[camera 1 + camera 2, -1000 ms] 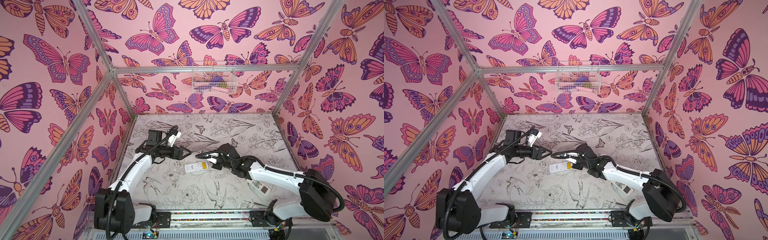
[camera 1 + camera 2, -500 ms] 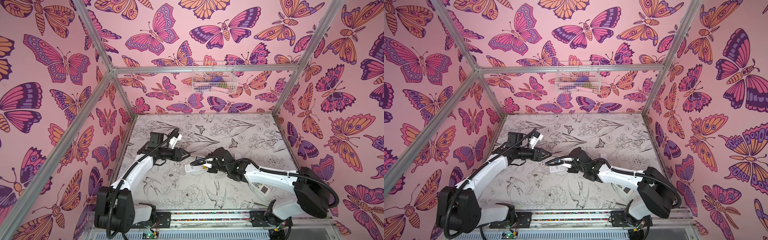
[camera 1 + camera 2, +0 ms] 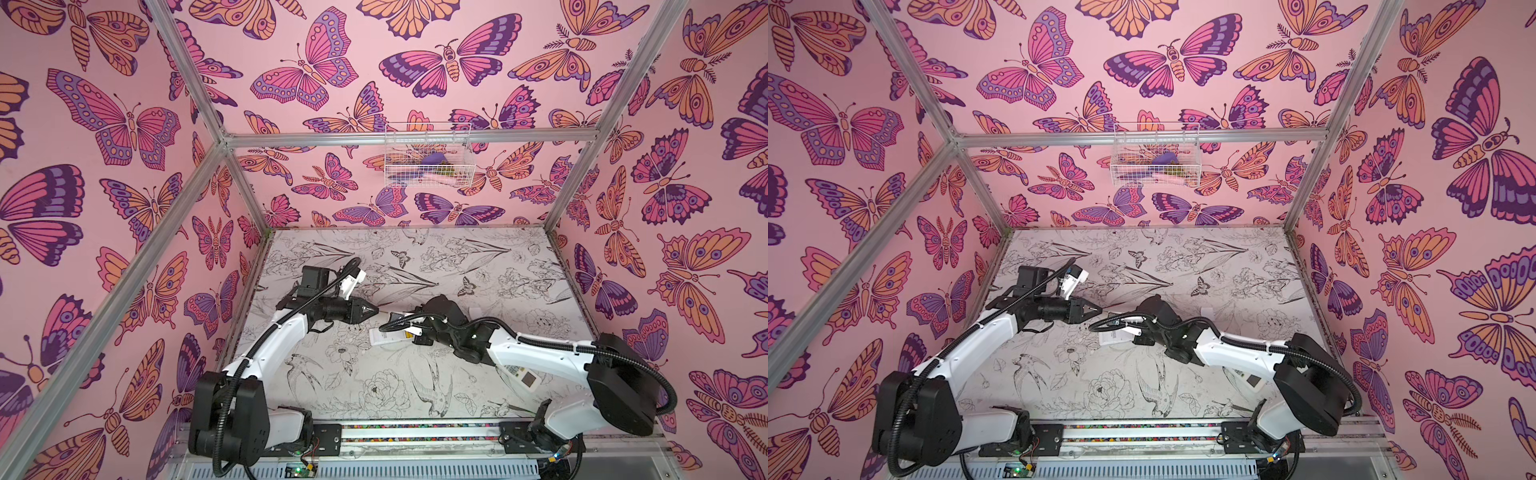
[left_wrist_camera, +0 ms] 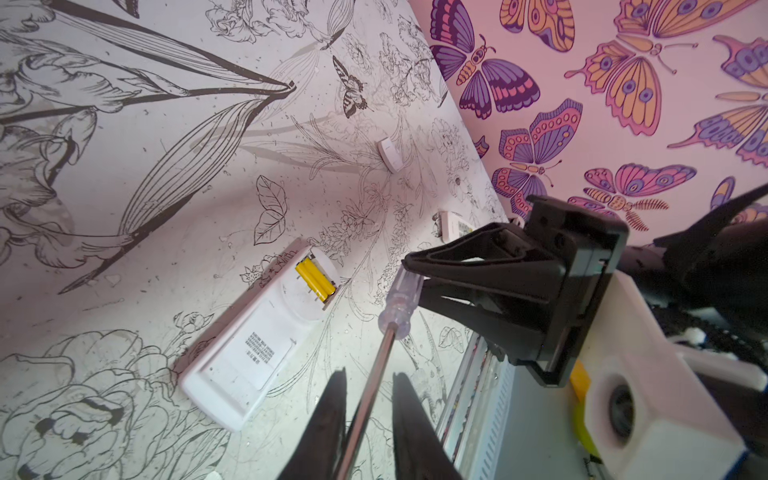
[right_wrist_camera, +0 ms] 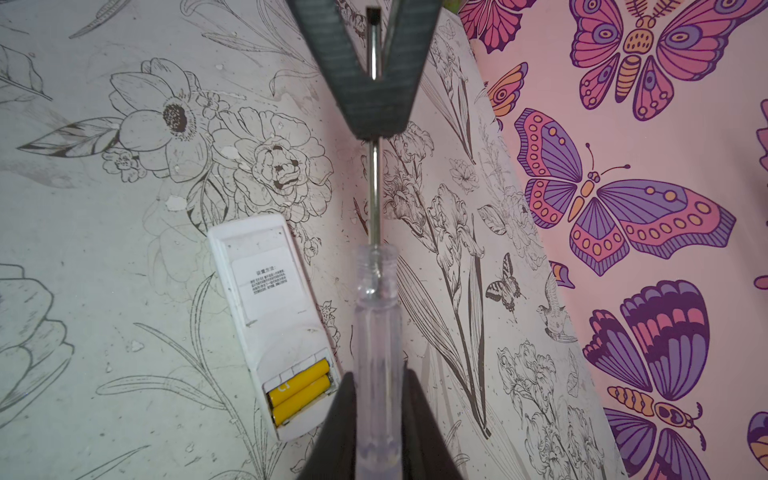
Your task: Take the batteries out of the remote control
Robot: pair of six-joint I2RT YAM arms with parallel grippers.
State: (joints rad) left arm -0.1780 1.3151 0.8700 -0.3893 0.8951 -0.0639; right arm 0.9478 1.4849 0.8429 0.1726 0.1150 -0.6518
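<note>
Well, from my desk I count two claws on one screwdriver. My right claw is clamped on its clear handle. My left claw has its two fingertips pinched together on the bare metal shaft, further toward the tip. The tool is held above the table, spanning the gap between the two arms in both top views.

Two remotes are in sight. The open remote lies face down on the table just beside the screwdriver, with its battery bay uncovered at one end. Two batteries, both yellow, sit side by side in that bay, touching each other. Neither claw touches them. The second remote lies with its display up, partly under my right arm.

One loose white lid rests on the table, well apart from the open remote. One wire basket hangs on the back wall.
</note>
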